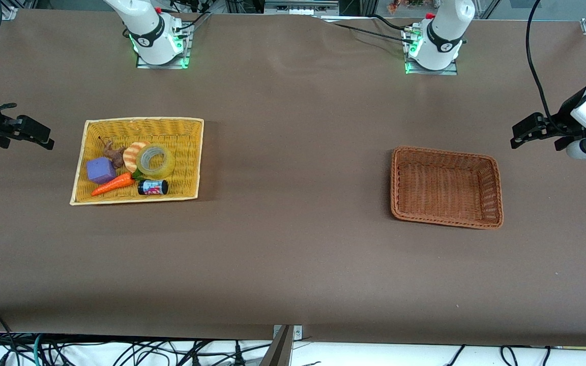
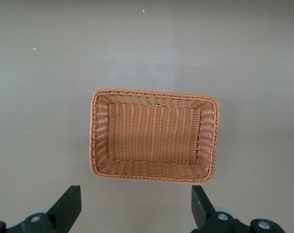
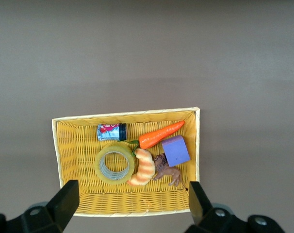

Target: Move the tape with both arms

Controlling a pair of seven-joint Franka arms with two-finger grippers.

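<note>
Two baskets show from the front: tape (image 1: 155,161) lies flat in the yellow basket (image 1: 186,152). Left gripper (image 2: 135,213) hangs spread above the brown basket (image 2: 154,94). Right gripper (image 3: 132,211) hangs spread over the tape (image 3: 115,163).

Translucent yellowish tape (image 1: 155,161) with grey core, orange carrot (image 1: 113,184), purple cube (image 1: 101,170), orange-and-cream striped crescent (image 1: 131,155) and brown figure (image 1: 113,154) in a yellow woven tray (image 1: 186,133); reddish-brown wicker basket (image 1: 494,190); brown table (image 1: 293,244).
</note>
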